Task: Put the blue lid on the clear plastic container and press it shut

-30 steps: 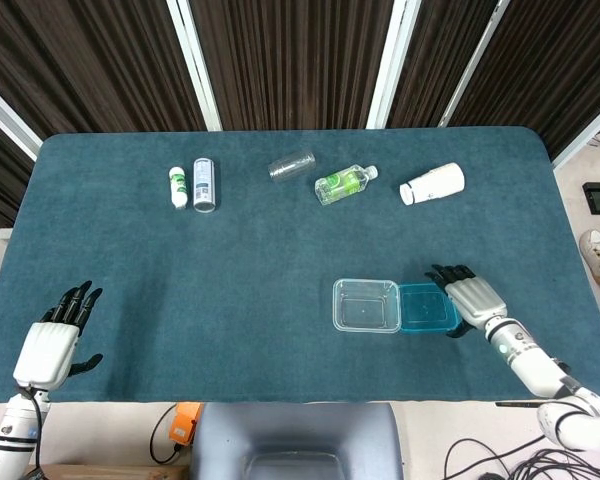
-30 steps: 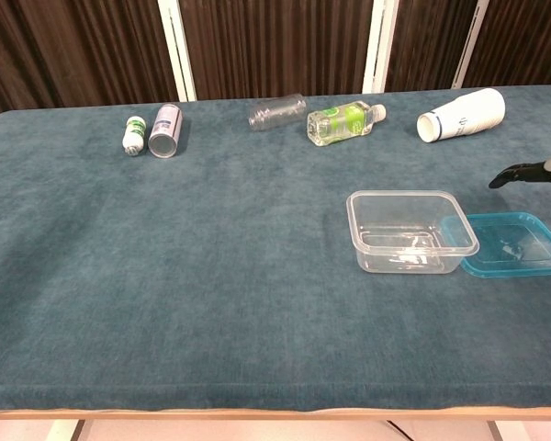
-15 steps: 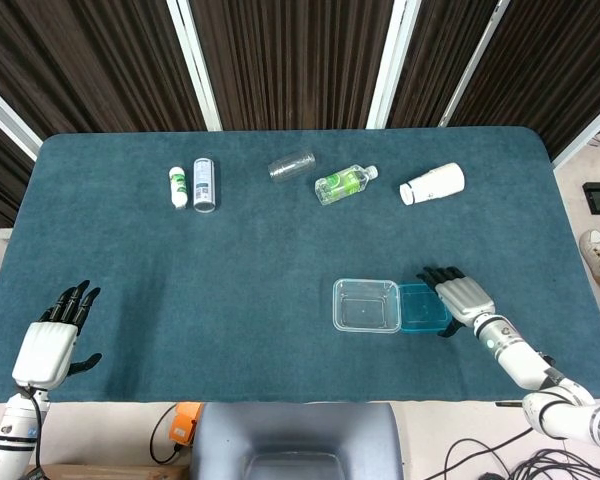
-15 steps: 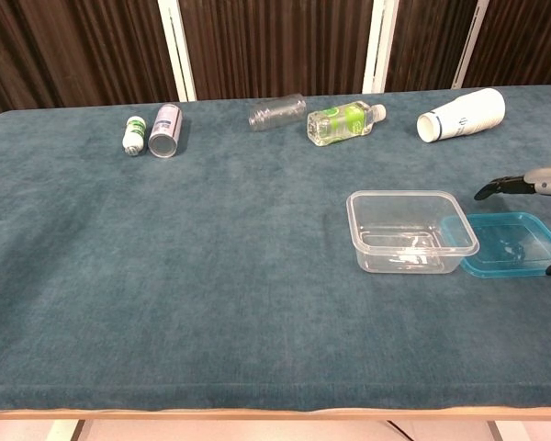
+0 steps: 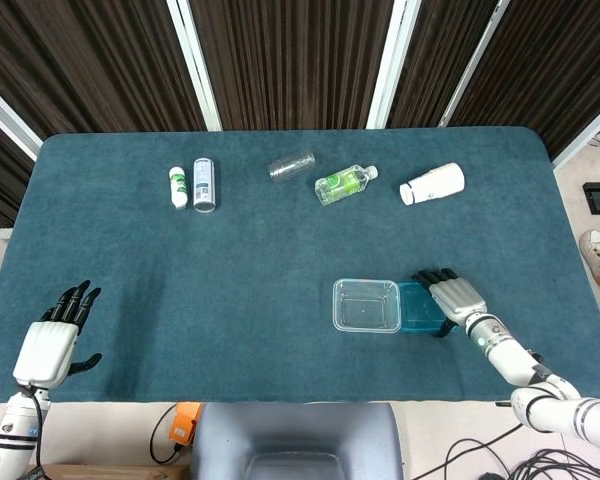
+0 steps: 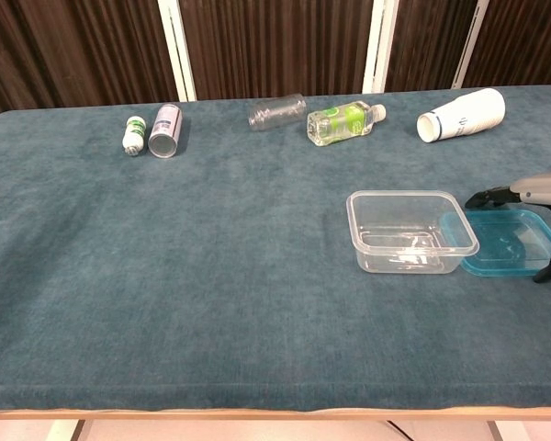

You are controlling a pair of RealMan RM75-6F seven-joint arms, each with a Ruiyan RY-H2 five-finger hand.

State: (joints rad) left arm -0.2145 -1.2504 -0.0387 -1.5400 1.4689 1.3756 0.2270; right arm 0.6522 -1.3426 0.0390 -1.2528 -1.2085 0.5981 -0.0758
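The clear plastic container (image 5: 365, 305) (image 6: 406, 231) stands open on the table, right of centre. The blue lid (image 5: 418, 308) (image 6: 500, 243) lies flat against its right side, one edge tucked under the container's rim. My right hand (image 5: 454, 297) (image 6: 533, 197) hovers over the lid's right half with fingers spread, holding nothing; the chest view shows its fingers above the lid and the thumb hanging by the lid's right edge. My left hand (image 5: 52, 338) rests open near the table's front left corner, far from both.
Along the back lie a small white-green bottle (image 5: 178, 186), a silver can (image 5: 203, 184), a clear jar (image 5: 291, 165), a green-label bottle (image 5: 344, 184) and a white paper cup. The teal table (image 5: 230, 280) extends well in front of the container.
My right hand has slid left, from beside the lid's right edge to over the lid. Lid, container and left hand have not moved.
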